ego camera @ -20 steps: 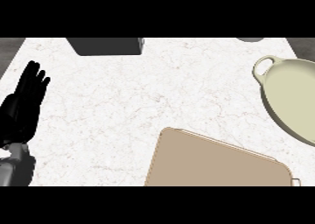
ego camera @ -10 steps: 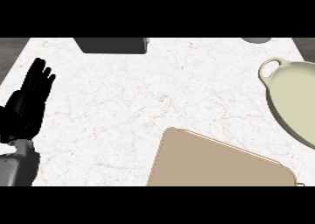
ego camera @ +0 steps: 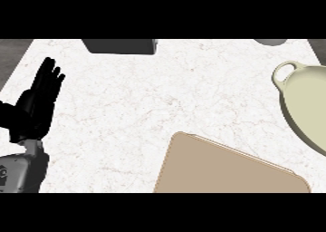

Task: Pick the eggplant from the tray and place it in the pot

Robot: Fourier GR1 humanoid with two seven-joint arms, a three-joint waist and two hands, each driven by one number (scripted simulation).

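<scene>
With the left hand (ego camera: 39, 102) shown at the left edge of the counter (ego camera: 159, 90), the tray (ego camera: 226, 167) is laid to its right and nearer, the pot (ego camera: 313, 108) is set far to its right, and a box (ego camera: 119, 45) is placed beyond it.

Pot (ego camera: 316, 108): one, at the counter's (ego camera: 159, 99) right edge.
Tray (ego camera: 226, 172): one, at the near edge.
Dark box (ego camera: 119, 45): one, at the far edge.
Grey round thing (ego camera: 269, 41): one, far right corner.
Hand (ego camera: 37, 102): one, the left, at the left edge.

No writing can be read anywhere; a small mark (ego camera: 0, 171) on the forearm (ego camera: 22, 170) below the left hand (ego camera: 37, 102) is illegible.
</scene>
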